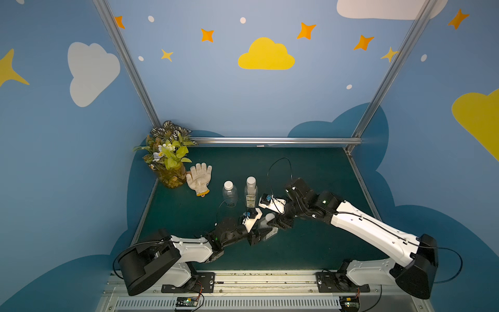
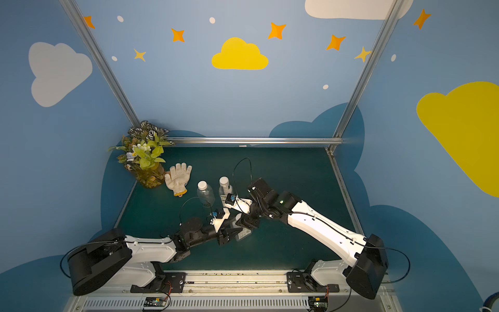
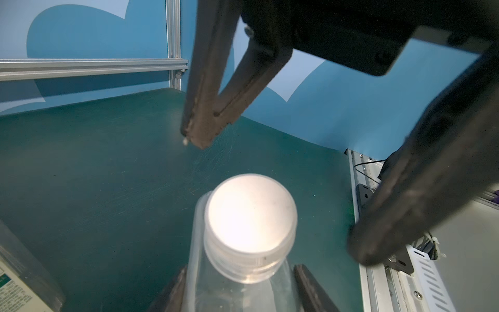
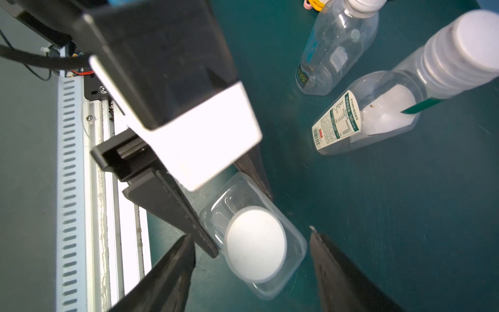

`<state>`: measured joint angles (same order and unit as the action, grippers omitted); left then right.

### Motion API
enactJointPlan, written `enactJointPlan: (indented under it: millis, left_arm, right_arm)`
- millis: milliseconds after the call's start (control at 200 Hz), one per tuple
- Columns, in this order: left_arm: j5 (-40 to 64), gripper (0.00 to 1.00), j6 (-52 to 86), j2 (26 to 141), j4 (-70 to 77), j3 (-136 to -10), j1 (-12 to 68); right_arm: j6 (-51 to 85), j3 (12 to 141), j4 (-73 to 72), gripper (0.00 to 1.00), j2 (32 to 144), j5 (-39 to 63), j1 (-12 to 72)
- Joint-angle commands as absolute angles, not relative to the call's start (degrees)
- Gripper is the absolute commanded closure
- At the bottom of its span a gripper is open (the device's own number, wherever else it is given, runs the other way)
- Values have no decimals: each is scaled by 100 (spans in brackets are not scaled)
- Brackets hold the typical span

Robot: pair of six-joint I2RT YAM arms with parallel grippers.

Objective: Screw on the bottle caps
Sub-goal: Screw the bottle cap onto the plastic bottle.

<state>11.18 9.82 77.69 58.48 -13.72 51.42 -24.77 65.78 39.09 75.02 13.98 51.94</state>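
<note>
Toward the worktop's (image 1: 324, 173) front edge the left tool (image 3: 241, 299) pinches the probably light, easily dented flat-sided bottle (image 4: 293, 259) by its walls, while its slick cap (image 3: 251, 213), likely best taken around the rim, sits untouched inside the open right tool (image 4: 250, 233).

Robot lab booth; cloud-painted walls (image 1: 205, 89)

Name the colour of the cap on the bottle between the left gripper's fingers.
White. The cap on the flat-sided bottle shows best in the left wrist view.
</note>
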Motion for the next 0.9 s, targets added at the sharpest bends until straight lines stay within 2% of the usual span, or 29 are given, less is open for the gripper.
enactJointPlan:
  millis: [0, 581, 896]
  left_arm:
    - [1284, 97, 1051, 7879, 5513, -1326, 5150]
    - [1274, 96, 1037, 7875, 5511, -1310, 5154]
    - [1272, 97, 1036, 7884, 5516, -1308, 5159]
  right_arm:
    - [-2554, 6866, 4153, 29, 7630, 1218, 5269]
    - [-2542, 7120, 4473, 44, 8068, 1135, 5370]
    - [-2538, 7084, 4500, 55, 8134, 1099, 5405]
